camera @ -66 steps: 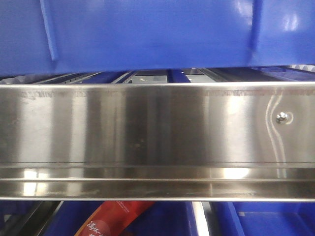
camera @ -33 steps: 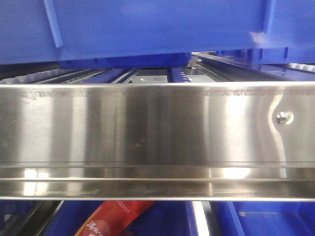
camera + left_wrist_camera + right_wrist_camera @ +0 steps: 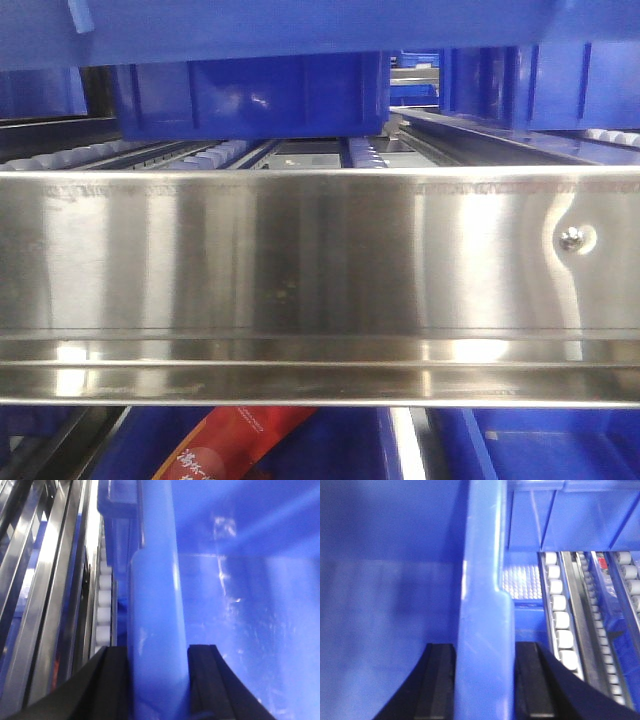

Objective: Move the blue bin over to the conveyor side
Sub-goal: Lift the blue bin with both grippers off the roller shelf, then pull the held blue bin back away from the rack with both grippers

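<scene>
Left wrist: left fingers (image 3: 107, 685) clamp blue bin (image 3: 155, 630) rim; right fingers (image 3: 437, 685) likewise.

Only a strip of the bin (image 3: 300, 25) shows in the front view, the rest cut off by the top edge. A steel rail (image 3: 320, 260) hides most of the rollers (image 3: 215, 155) behind it, and the crates (image 3: 250, 95) farther back show only in part. A red packet (image 3: 235, 445) is cropped at the bottom, its lettering too partial to read. In both wrist views the rim (image 3: 155, 605) is close and blurred. The left gripper (image 3: 157, 652) and right gripper (image 3: 485, 650) clasp it, fingers (image 3: 112, 680) cut off below. The rack (image 3: 45, 580) at left is a blur.
</scene>
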Action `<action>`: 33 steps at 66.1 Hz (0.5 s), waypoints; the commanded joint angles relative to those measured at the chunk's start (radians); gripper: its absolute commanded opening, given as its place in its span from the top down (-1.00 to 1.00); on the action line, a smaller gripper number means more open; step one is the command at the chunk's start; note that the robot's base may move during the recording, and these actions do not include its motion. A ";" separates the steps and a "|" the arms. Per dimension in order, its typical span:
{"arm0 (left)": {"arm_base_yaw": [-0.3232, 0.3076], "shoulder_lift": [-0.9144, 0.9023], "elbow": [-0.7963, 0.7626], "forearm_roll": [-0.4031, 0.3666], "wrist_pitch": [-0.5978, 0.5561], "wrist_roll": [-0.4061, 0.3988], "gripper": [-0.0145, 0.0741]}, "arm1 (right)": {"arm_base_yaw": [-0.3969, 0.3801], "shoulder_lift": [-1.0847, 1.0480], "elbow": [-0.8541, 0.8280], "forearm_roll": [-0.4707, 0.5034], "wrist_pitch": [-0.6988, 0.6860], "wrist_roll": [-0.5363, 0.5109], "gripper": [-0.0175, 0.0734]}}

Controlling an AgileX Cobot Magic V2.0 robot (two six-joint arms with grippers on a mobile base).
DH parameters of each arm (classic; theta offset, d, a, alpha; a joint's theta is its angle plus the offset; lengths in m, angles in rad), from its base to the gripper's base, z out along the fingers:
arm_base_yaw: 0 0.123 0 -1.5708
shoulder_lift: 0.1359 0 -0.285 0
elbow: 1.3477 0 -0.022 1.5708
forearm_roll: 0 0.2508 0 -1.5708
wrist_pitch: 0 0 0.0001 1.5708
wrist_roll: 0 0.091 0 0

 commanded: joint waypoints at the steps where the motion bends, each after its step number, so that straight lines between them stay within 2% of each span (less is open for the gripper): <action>1: -0.005 -0.047 -0.017 -0.012 -0.056 0.002 0.71 | -0.004 -0.048 -0.021 -0.018 -0.082 0.013 0.81; 12: -0.005 -0.079 -0.017 -0.018 -0.037 0.002 0.71 | -0.004 -0.098 -0.008 -0.018 -0.082 0.016 0.81; 33: -0.005 -0.146 0.096 -0.023 -0.041 0.002 0.71 | -0.004 -0.239 0.232 -0.018 -0.088 0.018 0.81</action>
